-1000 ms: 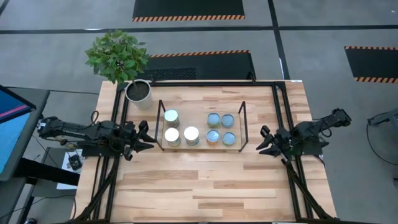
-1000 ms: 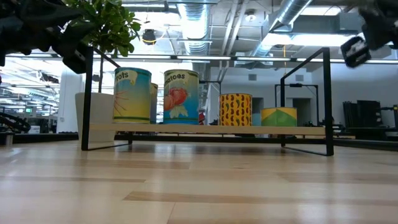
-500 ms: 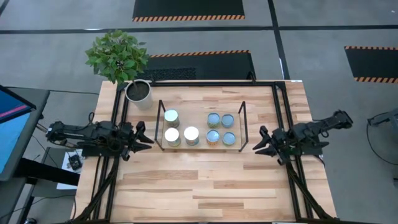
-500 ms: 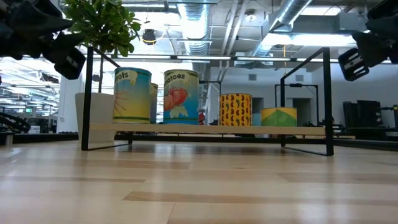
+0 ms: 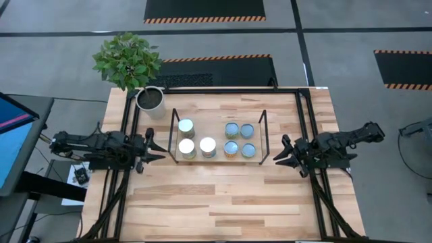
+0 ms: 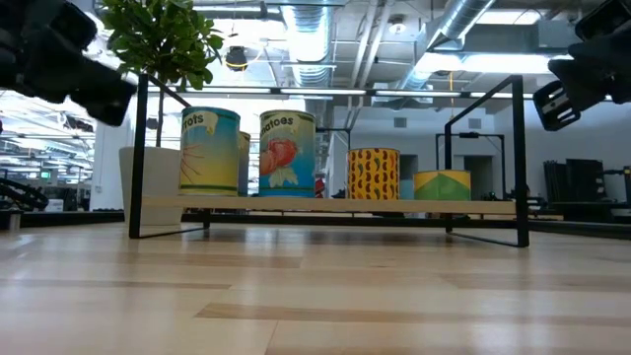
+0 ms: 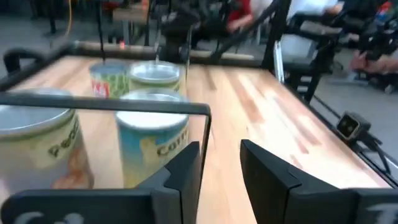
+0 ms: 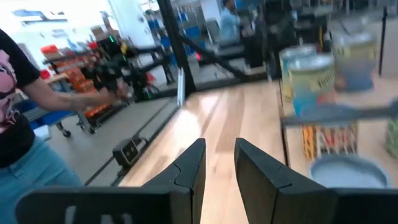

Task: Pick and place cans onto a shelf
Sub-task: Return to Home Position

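Standing on the shelf (image 5: 210, 125), all seven cans (image 5: 208, 146) are upright and none lies on the bare table (image 5: 223, 196); three with white tops cluster at the shelf's left end, two along its front edge and one behind them; four with pale blue tops form a tight square at its right end; the shelf itself sits midway between the table's left and right edges, nearer the far edge than the near one; the left gripper (image 5: 155, 145) hovers above the table's left edge, just beside the shelf's left uprights but apart from them, its fingers spread and holding nothing; the right gripper (image 5: 281, 150) hovers near the table's right edge, facing the shelf's right end, fingers likewise parted and empty; a white plant pot (image 5: 150, 99) stands at the far left corner; a person (image 8: 18, 143) shows beyond the table in the right wrist view.
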Available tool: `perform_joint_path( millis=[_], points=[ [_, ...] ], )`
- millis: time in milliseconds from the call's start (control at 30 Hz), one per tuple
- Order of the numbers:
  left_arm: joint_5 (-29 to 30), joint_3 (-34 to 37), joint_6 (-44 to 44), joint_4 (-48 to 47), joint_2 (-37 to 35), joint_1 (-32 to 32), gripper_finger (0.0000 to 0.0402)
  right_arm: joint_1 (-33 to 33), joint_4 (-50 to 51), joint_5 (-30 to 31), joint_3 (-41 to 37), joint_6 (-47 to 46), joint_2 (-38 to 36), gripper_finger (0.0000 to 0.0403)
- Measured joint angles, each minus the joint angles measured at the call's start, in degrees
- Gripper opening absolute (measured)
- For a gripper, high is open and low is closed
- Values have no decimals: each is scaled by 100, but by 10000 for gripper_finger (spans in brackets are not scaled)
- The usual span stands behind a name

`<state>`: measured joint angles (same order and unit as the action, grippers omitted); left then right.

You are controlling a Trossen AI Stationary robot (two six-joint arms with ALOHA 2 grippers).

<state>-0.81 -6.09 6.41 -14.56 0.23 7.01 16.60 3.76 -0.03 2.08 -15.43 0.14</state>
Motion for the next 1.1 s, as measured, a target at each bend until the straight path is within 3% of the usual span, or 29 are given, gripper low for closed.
perform_joint_path(
  millis=[167, 333, 1100],
  points=[
    [-297, -797, -284, -502, -13, 0, 105, -27, 603, -31, 253, -169, -4, 111],
    [3, -1026, -378, -924, -2, -4, 105, -26, 632, -4, 269, 83, -4, 111],
    [-26, 296, 224, 1335, -2, 0, 105, -31, 488, 15, 283, 197, -4, 111]
  ],
)
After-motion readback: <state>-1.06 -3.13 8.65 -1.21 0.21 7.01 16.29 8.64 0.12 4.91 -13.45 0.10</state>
